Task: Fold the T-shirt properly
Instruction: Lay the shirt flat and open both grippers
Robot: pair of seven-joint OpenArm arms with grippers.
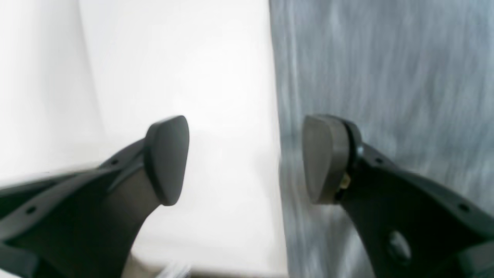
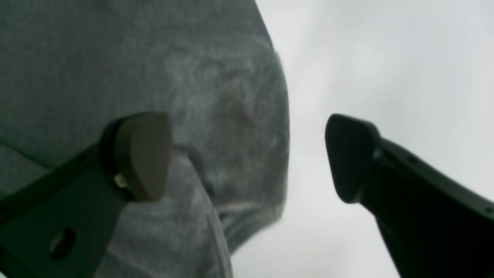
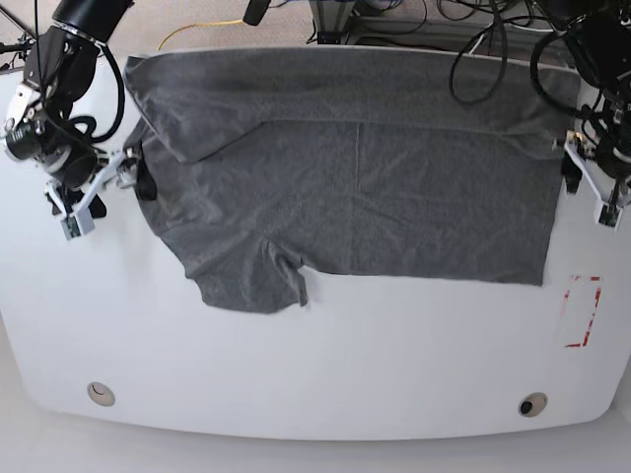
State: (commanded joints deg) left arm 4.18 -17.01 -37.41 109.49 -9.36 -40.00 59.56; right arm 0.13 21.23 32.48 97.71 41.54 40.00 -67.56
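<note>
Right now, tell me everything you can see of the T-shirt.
The T-shirt is plain heather-grey, thin soft-looking knit, no print visible. It lies spread across the far half of the white table, partly folded: its far long edge is doubled over, and one short sleeve sticks out toward the near side, rumpled. Light creases run across the body. The right hand straddles its rounded edge, open; the left hand straddles its straight edge, also open. Neither grips cloth.

T-shirt (image 3: pixel 365 177) on table (image 3: pixel 325 365), between hands
</note>
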